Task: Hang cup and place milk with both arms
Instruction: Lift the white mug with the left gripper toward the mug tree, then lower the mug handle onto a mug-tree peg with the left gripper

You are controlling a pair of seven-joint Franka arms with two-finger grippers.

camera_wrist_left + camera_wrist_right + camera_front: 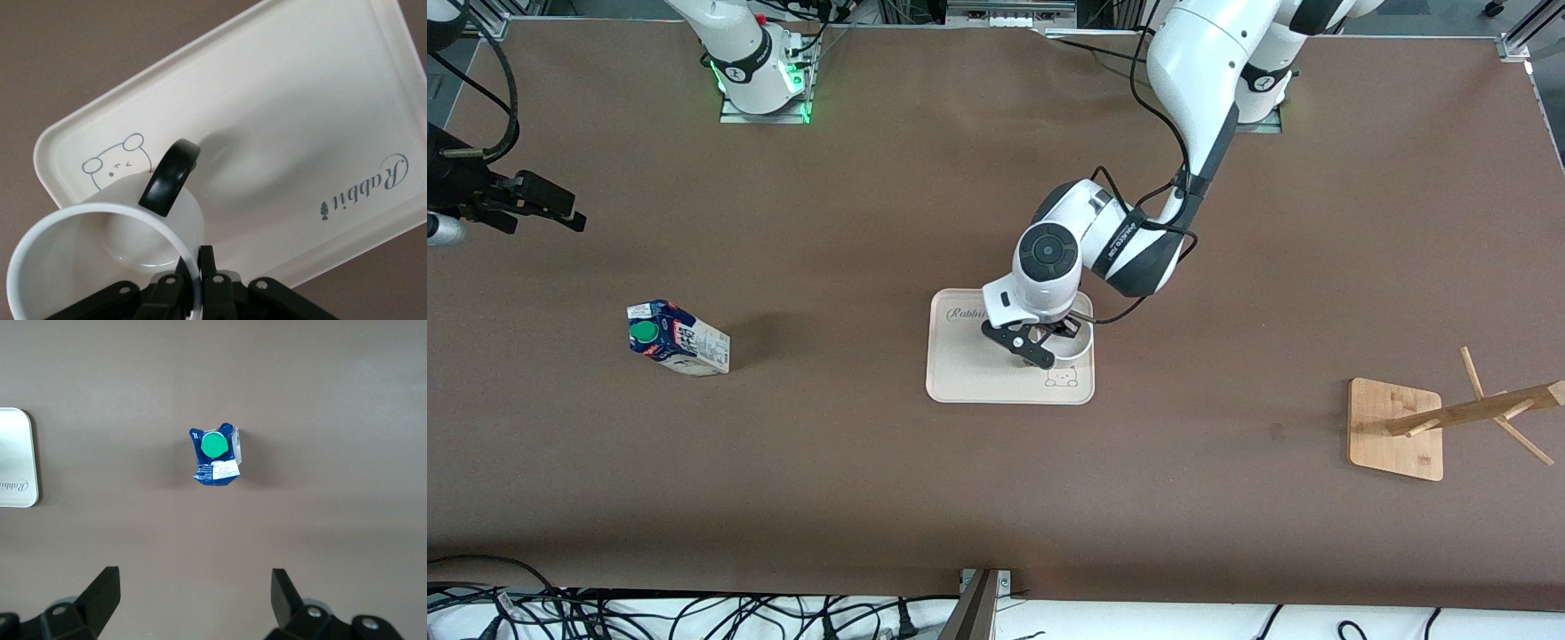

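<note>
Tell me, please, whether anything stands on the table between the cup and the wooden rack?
Nothing visible does. The left gripper is shut on the cup on the tray; only bare table lies toward the rack.

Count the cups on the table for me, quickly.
1. The small white cup with the black loop handle sits on the cream rectangular tray mid-table, its rim pinched by the left pincer. None hang on the wooden rack; none seem hidden.

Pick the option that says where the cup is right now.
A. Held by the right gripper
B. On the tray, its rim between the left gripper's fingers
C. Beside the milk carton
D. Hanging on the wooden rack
B: the cup is on the tray, and the left gripper has its fingers closed on the rim.
</note>
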